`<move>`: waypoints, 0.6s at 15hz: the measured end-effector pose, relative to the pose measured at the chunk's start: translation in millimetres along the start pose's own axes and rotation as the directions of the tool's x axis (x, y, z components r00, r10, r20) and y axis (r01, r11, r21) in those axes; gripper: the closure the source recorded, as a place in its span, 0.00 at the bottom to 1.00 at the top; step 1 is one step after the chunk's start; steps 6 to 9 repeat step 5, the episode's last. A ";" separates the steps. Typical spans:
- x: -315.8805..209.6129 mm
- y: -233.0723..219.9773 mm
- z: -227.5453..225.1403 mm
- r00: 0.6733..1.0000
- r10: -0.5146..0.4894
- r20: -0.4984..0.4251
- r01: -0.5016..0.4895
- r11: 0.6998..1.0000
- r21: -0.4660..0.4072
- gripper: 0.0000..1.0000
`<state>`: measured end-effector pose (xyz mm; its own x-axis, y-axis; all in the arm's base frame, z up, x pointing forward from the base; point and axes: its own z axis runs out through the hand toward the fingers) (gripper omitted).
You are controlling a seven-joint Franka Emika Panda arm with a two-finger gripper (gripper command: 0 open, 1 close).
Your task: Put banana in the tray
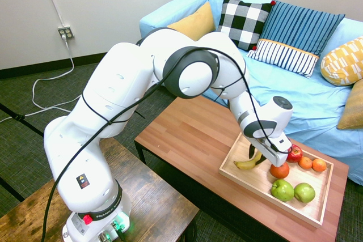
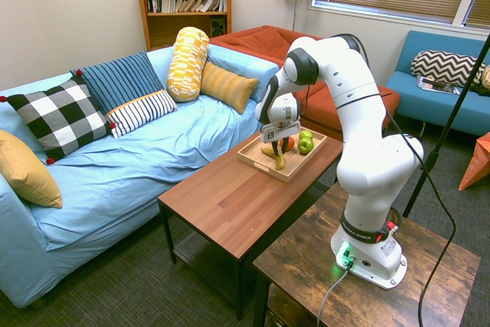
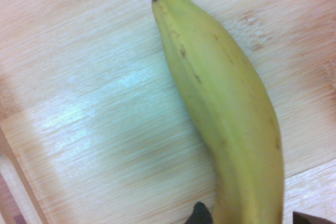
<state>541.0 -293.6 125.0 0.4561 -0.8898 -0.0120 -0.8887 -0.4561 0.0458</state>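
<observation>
The yellow banana (image 1: 247,163) lies on the floor of the light wooden tray (image 1: 315,212), at the tray's end nearer the arm. My gripper (image 1: 256,156) reaches down over the banana's end that points toward the other fruit. From the other side the banana (image 2: 278,158) shows under the gripper (image 2: 274,148) inside the tray (image 2: 255,161). The wrist view is filled by the banana (image 3: 220,103) resting on the pale tray wood (image 3: 79,103). The exterior views do not show how wide the gripper stands.
Also in the tray are two green apples (image 1: 282,190), a red apple (image 1: 294,153) and three oranges (image 1: 279,170). The tray sits at one end of a reddish-brown table (image 1: 187,134). A blue sofa (image 1: 295,94) with pillows runs along the table's far side.
</observation>
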 end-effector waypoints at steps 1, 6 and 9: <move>0.2 -2.0 -2.1 1.000 -0.003 -0.004 0.003 1.000 0.003 0.00; -1.6 -10.3 -36.3 0.999 -0.018 -0.038 0.020 0.999 0.041 0.00; -1.6 -10.3 -36.3 0.999 -0.018 -0.038 0.020 0.999 0.041 0.00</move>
